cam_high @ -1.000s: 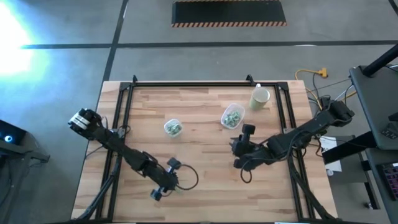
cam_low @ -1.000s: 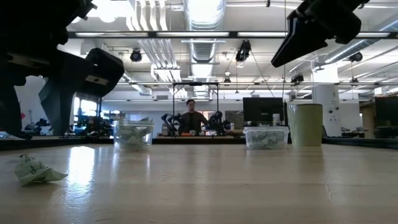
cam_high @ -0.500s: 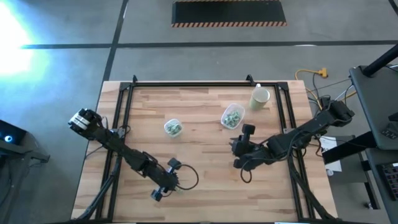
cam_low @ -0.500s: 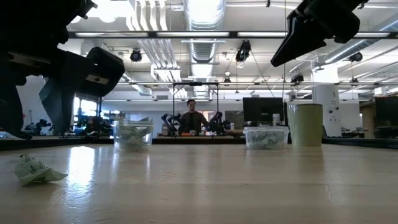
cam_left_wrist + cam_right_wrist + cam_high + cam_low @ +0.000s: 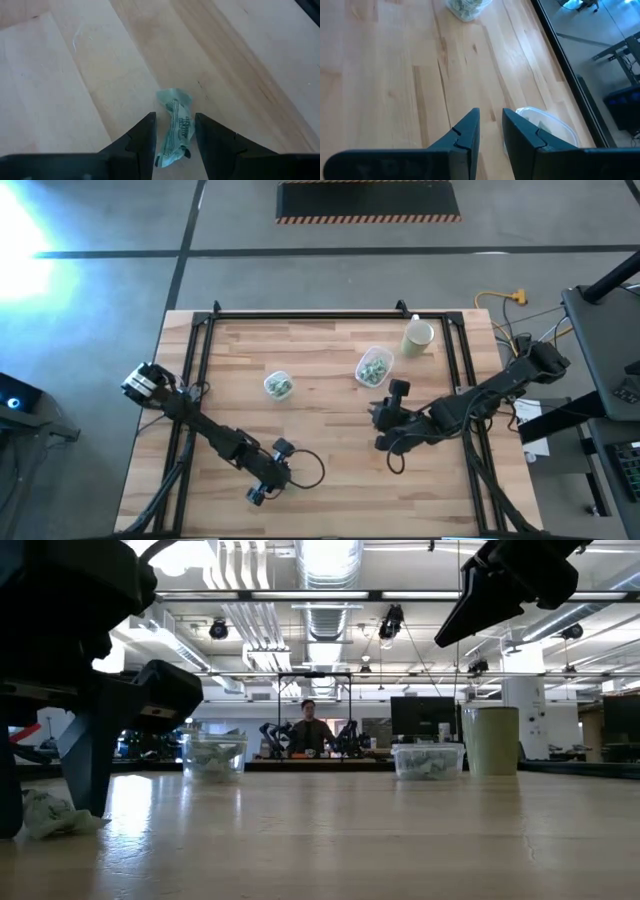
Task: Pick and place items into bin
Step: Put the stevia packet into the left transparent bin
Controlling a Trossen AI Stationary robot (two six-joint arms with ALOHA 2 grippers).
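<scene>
worktop [image 5: 320, 470]: pale wood planks in a dark frame; both arms reach in over it.
right arm: waits at about 3 o'clock from the worktop's centre; right gripper [image 5: 490, 131] hangs above bare wood with its fingers a narrow gap apart, holding nothing.
tubs: two clear tubs of green and white pieces, one [image 5: 278, 386] near 11 o'clock of centre, the other [image 5: 373, 367] near 1 o'clock, with a cream cup [image 5: 418, 337] just beyond it.
left gripper [image 5: 173, 135]: low at about 7 o'clock of centre, fingers spread, one on each side of the candy piece, not yet pinching it.
candy piece [image 5: 175, 126]: a crumpled pale green wrapper lying flat on the worktop, between the fingers, well apart from both tubs.
long axis: runs along the gap between the fingers, its wider twisted end pointing away from the wrist, roughly 12 to 1 o'clock in the wrist view.
step in hand: closing on the piece, by my reading.
doing it well: settle the fingertips to the wood, squeeze across the narrow width at mid-length, then lift straight up.
</scene>
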